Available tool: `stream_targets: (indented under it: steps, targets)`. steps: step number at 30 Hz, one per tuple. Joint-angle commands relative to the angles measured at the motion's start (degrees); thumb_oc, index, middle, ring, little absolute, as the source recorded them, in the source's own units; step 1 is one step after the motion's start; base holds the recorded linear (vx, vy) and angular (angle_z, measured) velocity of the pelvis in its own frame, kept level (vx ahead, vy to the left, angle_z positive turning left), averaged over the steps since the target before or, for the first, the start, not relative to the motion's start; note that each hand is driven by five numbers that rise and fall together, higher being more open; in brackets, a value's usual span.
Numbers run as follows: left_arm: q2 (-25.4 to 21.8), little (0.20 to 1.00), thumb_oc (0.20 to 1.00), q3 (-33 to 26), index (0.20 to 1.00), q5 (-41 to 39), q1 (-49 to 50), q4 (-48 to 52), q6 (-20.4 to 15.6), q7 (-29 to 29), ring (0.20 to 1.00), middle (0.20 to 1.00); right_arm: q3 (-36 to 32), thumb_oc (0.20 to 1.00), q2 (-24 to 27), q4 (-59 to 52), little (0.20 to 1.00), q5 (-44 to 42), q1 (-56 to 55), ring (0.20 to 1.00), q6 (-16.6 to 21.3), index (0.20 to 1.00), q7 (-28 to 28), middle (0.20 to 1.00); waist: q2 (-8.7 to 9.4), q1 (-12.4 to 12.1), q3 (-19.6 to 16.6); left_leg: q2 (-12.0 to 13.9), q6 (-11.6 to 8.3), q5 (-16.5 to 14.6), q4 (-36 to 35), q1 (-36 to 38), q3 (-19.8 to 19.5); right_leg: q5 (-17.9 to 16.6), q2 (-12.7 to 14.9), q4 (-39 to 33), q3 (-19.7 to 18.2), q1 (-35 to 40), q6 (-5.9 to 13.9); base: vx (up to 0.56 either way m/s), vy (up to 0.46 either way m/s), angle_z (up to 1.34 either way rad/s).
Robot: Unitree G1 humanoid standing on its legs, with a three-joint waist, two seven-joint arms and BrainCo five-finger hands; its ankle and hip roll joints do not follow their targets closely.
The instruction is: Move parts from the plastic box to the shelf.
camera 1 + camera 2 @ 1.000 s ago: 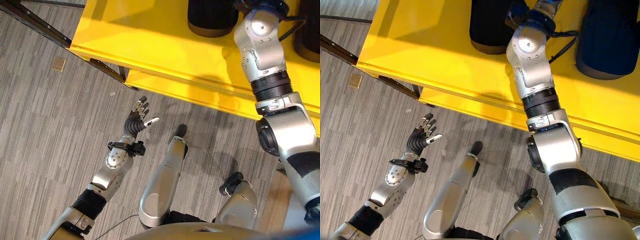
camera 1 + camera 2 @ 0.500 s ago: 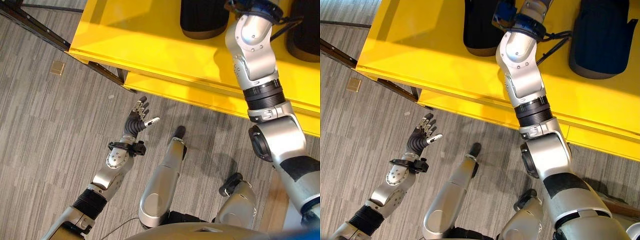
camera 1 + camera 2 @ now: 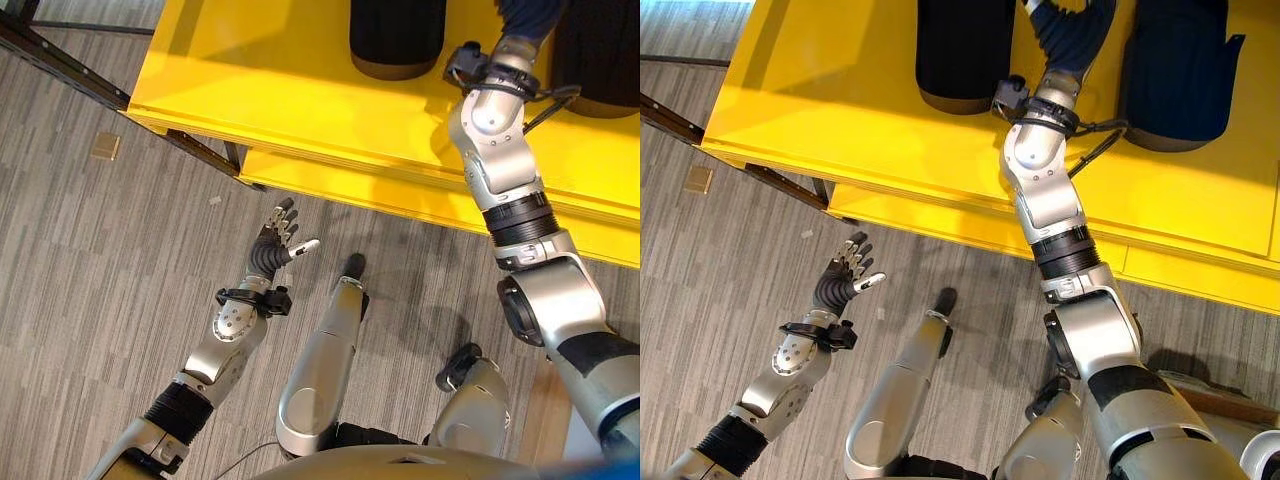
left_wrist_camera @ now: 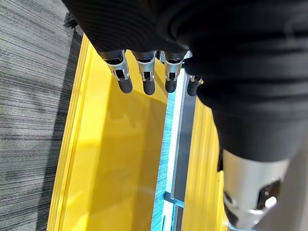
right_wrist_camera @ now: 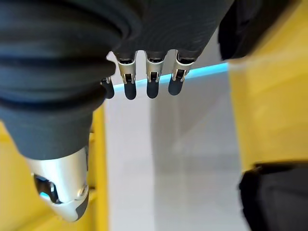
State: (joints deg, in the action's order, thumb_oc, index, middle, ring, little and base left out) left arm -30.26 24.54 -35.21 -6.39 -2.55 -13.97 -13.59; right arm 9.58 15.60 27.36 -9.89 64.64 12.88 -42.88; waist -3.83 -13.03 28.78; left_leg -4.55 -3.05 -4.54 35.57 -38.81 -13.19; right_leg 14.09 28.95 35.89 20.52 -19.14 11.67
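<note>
Two black cylindrical parts (image 3: 965,50) (image 3: 1175,70) stand on the yellow shelf (image 3: 840,100). My right arm reaches up over the shelf, and my right hand (image 3: 1072,30) lies between the two parts under its dark cover. In the right wrist view its fingers (image 5: 153,82) are straight and hold nothing, with one black part (image 5: 274,197) close beside them. My left hand (image 3: 275,240) hangs open over the grey floor in front of the shelf, with straight fingers (image 4: 144,79) and nothing in it.
A lower yellow board (image 3: 400,195) juts out under the shelf top. A dark metal bar (image 3: 60,60) runs along the floor at the shelf's left end. A small tan square (image 3: 104,147) lies on the carpet nearby.
My right arm has drawn back a little over the shelf, bringing the hand's dark cover between the two parts. The camera has shifted slightly. My left hand has stayed where it was.
</note>
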Motion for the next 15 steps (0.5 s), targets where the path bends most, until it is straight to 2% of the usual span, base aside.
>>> stream_targets:
  steps: [1, 15]
  targets:
    - [-1.8, 1.000, 1.000, -1.3, 1.000, 1.3, 0.5, 1.7, -2.9, 1.2, 1.000, 1.000, -1.5, 1.000, 0.2, 0.4, 1.000, 1.0, -0.3, 1.000, 2.0, 1.000, 1.0, 1.000, 0.72, -1.0, -0.3, 3.8, 1.02, -6.8, 2.6, 1.7, 4.5, -2.7, -2.2, 1.4, -3.0, -2.8, -2.83, 0.00, 0.000, 0.00]
    - [-2.1, 1.000, 1.000, -1.7, 1.000, 1.0, 0.8, 1.6, -3.3, 1.3, 1.000, 1.000, 3.6, 1.000, -3.0, 12.3, 1.000, -2.6, 1.2, 1.000, 0.7, 1.000, 6.2, 1.000, 0.84, -1.4, 0.2, 3.9, 0.74, -6.2, 1.8, 2.0, 4.7, -3.2, -2.3, 0.9, -2.6, -2.3, -2.90, 0.00, 0.000, 0.00]
